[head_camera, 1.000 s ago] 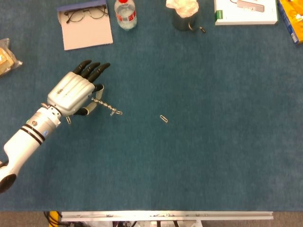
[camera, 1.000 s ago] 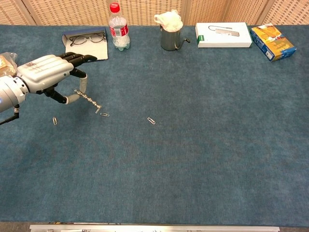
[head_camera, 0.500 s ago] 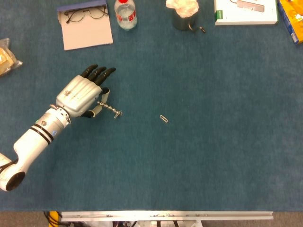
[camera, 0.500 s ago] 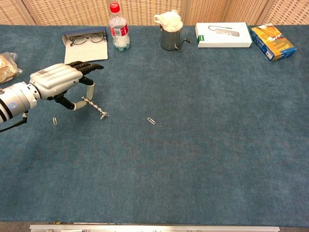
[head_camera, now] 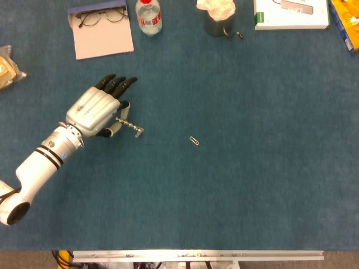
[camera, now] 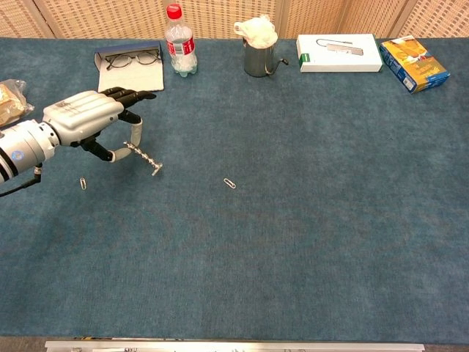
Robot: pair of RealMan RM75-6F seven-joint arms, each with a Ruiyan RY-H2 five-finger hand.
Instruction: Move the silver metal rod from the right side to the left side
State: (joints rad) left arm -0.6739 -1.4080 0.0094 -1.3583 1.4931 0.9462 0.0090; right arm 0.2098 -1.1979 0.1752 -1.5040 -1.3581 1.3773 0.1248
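The silver metal rod (head_camera: 130,126) (camera: 145,158) is a thin knobbly bar on the left part of the blue table. It slopes down to the right, and its free end is at or just above the cloth. My left hand (head_camera: 98,112) (camera: 82,119) pinches its left end between the thumb and a finger. The other black-tipped fingers are stretched out toward the back. My right hand shows in neither view.
A paper clip (head_camera: 194,140) (camera: 230,183) lies mid-table and another (camera: 83,182) lies below my left hand. Along the back stand glasses on a case (head_camera: 101,28), a water bottle (head_camera: 148,15), a metal cup (head_camera: 217,22), a white box (head_camera: 291,14) and a yellow box (camera: 414,64). A wrapped snack (head_camera: 7,67) lies far left.
Over the last second my left hand moved a little right and toward the front with the rod. In the last half second it has hardly shifted. The rod's free end came down closer to the cloth.
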